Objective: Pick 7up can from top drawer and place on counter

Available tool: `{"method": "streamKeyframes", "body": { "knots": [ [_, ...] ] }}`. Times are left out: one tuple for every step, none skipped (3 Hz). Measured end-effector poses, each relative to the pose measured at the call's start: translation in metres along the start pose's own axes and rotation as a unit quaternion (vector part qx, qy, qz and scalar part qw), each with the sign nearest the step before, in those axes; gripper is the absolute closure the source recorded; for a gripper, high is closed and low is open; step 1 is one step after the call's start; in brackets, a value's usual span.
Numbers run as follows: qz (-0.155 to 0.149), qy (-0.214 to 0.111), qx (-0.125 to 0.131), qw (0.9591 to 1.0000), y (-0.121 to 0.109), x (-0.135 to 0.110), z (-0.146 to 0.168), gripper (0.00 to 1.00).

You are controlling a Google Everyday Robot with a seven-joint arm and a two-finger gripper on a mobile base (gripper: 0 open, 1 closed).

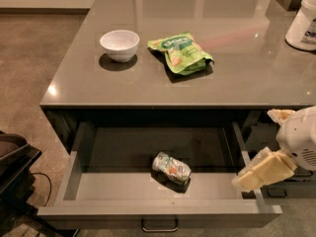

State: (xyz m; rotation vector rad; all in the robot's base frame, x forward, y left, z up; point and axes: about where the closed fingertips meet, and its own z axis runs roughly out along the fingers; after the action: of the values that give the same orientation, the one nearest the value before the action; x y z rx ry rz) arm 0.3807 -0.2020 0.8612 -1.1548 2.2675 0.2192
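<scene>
The 7up can (171,167) lies on its side, dented, on the floor of the open top drawer (118,186), a little right of the middle. The drawer's metal bar handle (159,227) shows at the bottom edge. The counter (237,68) spreads above the drawer. My gripper (259,171) is at the right, cream-coloured under a white wrist (301,137). It hangs over the drawer's right wall, to the right of the can and apart from it. It holds nothing that I can see.
On the counter stand a white bowl (119,44), a flat green snack bag (181,52) and a white container (303,21) at the far right. Narrower dark drawers (291,189) sit right of the open drawer. A dark object (15,167) stands on the floor at left.
</scene>
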Motion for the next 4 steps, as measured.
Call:
{"method": "streamKeyframes", "body": {
  "knots": [
    [0.026, -0.034, -0.033, 0.9986, 0.022, 0.009, 0.048, 0.0],
    [0.038, -0.067, -0.071, 0.9945, 0.045, 0.004, 0.107, 0.0],
    [0.038, -0.069, -0.068, 0.9945, 0.045, 0.002, 0.109, 0.0],
    [0.038, -0.069, -0.068, 0.9945, 0.045, 0.003, 0.108, 0.0]
  ]
}}
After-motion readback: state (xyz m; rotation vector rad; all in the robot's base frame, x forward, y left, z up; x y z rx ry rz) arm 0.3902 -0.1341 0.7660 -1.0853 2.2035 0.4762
